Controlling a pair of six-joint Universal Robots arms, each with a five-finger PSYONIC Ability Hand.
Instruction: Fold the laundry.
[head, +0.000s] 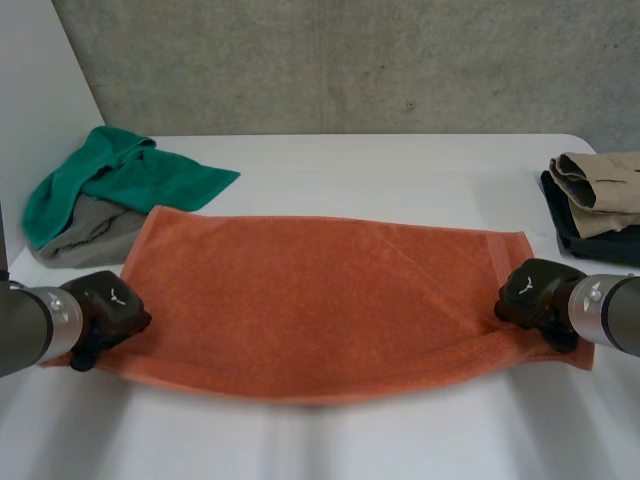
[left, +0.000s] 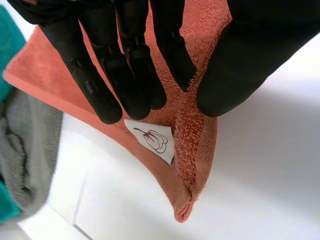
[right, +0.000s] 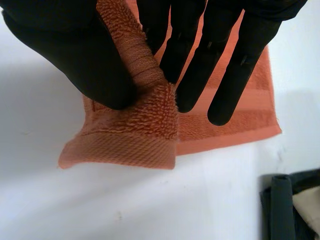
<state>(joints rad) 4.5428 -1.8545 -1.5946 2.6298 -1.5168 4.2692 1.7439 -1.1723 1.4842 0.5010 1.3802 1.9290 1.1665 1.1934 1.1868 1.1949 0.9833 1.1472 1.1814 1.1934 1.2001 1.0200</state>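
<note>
Towel is spread across the middle of the counter, its near edge lifted, no fold yet. Left hand and right hand each pinch a near corner between thumb and straight fingers. Unfolded pile waits at the far left corner.

bright, soft, even light throughout

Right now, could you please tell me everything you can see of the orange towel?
The orange towel is terry cloth with woven end bands and a white label bearing a dark pumpkin-like drawing. It lies spread lengthwise on the white table, its near edge lifted, slightly rumpled. The left hand pinches its near left corner, by the label; the right hand pinches its near right corner, raising a small fold.
</note>
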